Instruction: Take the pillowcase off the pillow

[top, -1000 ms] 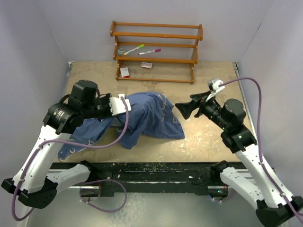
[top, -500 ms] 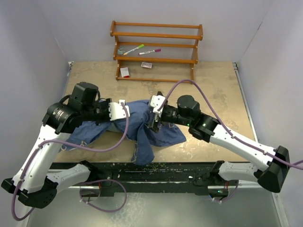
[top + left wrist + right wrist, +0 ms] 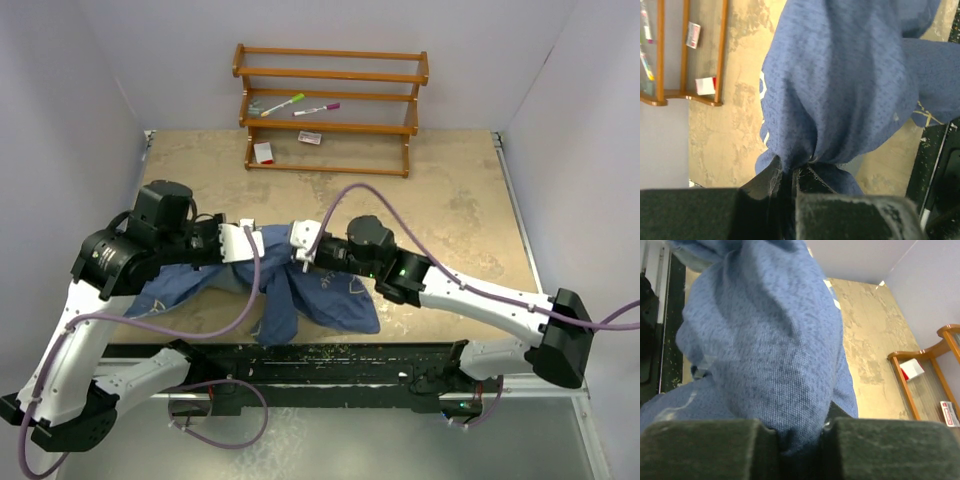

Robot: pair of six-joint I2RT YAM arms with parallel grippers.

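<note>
The navy-blue pillowcase [image 3: 335,297] lies crumpled at the front middle of the table, one flap trailing left and a fold hanging near the front edge. My left gripper [image 3: 260,244] is shut on a bunched fold of it, which the left wrist view shows as cloth [image 3: 840,85] pinched between the fingers [image 3: 790,172]. My right gripper [image 3: 291,250] reaches in from the right, close beside the left one. Its jaws are shut on a thick wad of the same cloth [image 3: 765,340], which fills the gap [image 3: 800,436]. The pillow is out of view.
A wooden shelf rack [image 3: 330,112] stands at the back with two markers [image 3: 285,103] and small cards [image 3: 263,152] on it. A black rail [image 3: 300,362] runs along the table's front edge. Grey walls close in on both sides.
My right arm swung from the right side across to the cloth and its jaws closed on it. The left gripper drifted slightly left, still holding, and the pillowcase bunched toward the front.
</note>
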